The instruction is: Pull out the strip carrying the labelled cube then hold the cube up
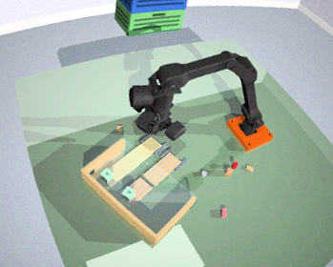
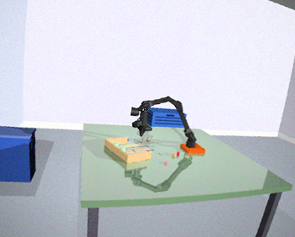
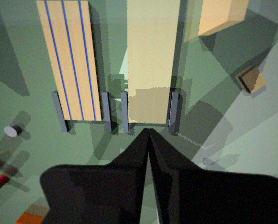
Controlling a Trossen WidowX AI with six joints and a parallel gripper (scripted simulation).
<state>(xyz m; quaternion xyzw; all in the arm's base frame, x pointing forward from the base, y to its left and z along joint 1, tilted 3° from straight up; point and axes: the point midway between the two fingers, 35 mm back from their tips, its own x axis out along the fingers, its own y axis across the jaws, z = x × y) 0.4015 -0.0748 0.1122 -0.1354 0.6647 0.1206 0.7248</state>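
A plain pale-yellow strip runs unbroken where visible to a pale green cube at its far end. A striped wooden strip lies beside it; a dark crosswise gap cuts it near the other pale green cube. No label is readable on either cube. My gripper is shut and empty, pointing down above the near end of the plain strip. In the wrist view its tips appear just short of that end.
A low wooden wall borders the far ends and sides, with what looks like a clear cover inside. Dark rails flank the strip ends. A small block, white cylinder, red piece and pink piece lie around.
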